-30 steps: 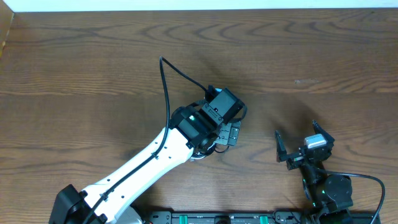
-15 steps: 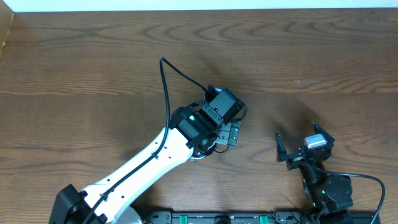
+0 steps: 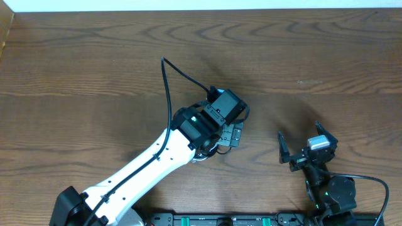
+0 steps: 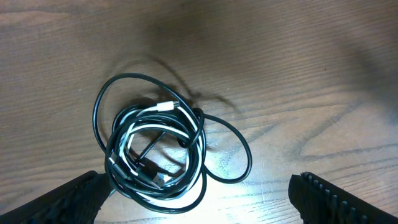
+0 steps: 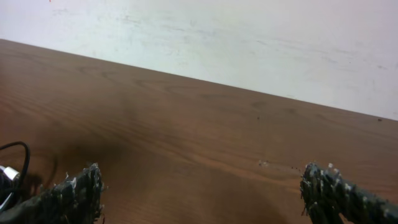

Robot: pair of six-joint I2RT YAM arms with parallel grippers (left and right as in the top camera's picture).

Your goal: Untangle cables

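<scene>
A tangled bundle lies on the wooden table. In the left wrist view a long black cable (image 4: 200, 146) is coiled in several loops around a short white cable (image 4: 163, 107), and one black loop sticks out to the right. My left gripper (image 4: 199, 208) hangs over the bundle's near edge with its jaws wide open, and the bundle is close to the left finger (image 4: 62, 199). In the overhead view my left gripper (image 3: 230, 134) hides most of the bundle. My right gripper (image 3: 301, 139) is open and empty, to the right of the bundle. In the right wrist view a piece of black cable (image 5: 23, 152) shows at the far left, beyond my right gripper (image 5: 205, 199).
A thick black arm wire (image 3: 168, 88) arcs up from the left arm over the table. A white wall (image 5: 249, 37) runs behind the far table edge. A dark equipment rail (image 3: 226, 220) lies along the front edge.
</scene>
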